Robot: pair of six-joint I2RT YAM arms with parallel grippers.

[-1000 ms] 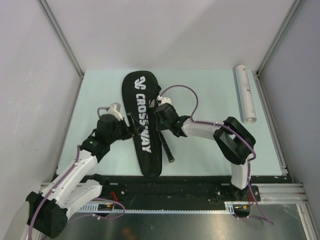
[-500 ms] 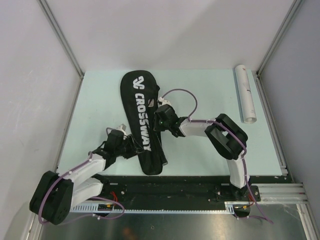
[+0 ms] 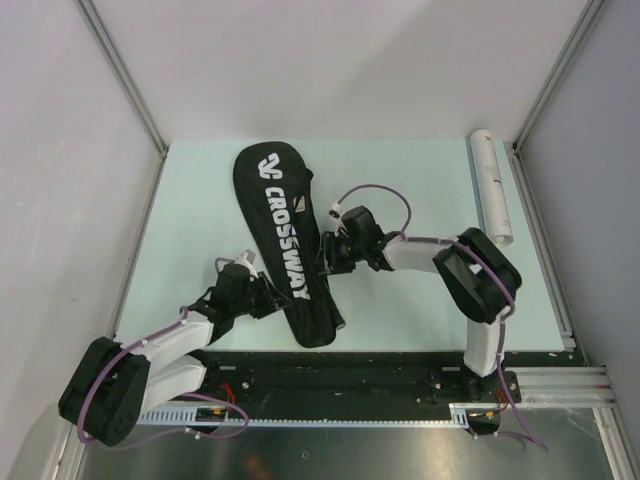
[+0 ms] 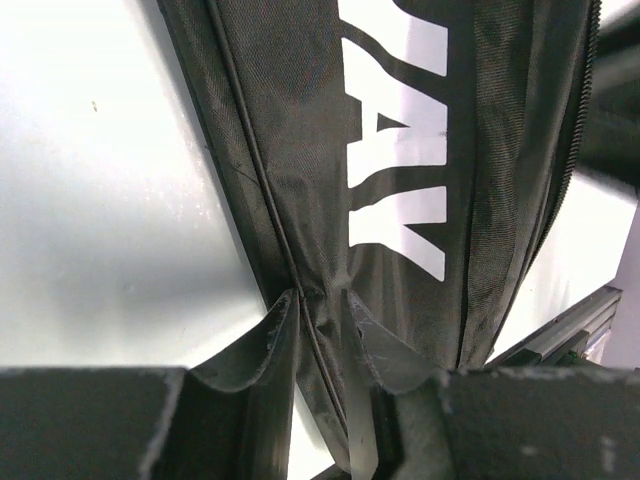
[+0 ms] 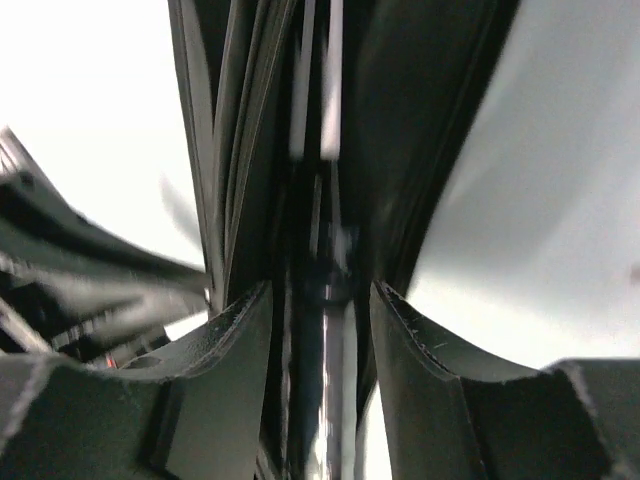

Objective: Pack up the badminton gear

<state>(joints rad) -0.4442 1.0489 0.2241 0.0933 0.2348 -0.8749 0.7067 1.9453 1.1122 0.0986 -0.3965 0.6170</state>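
The long black "CROSSWAY" racket bag (image 3: 278,235) lies slantwise across the table, its narrow end towards me. My left gripper (image 3: 268,298) is at the bag's left edge near that end. In the left wrist view its fingers (image 4: 268,335) pinch the piped seam of the bag (image 4: 400,150). My right gripper (image 3: 325,256) sits at the bag's right edge, open. In the right wrist view a dark racket handle with a shiny shaft (image 5: 325,330) runs loose between the fingers (image 5: 405,340), inside the bag's opening. A black handle tip (image 3: 338,314) pokes out beside the bag's lower right.
A white cylindrical tube (image 3: 492,186) lies along the table's right edge at the back. A metal rail (image 3: 540,235) borders that side. The black base plate (image 3: 330,375) with both arm mounts runs along the near edge.
My left gripper has dropped towards the near edge and closed on the bag's seam. The bag's wide end has swung left. My right gripper has opened and shifted slightly towards the near edge.
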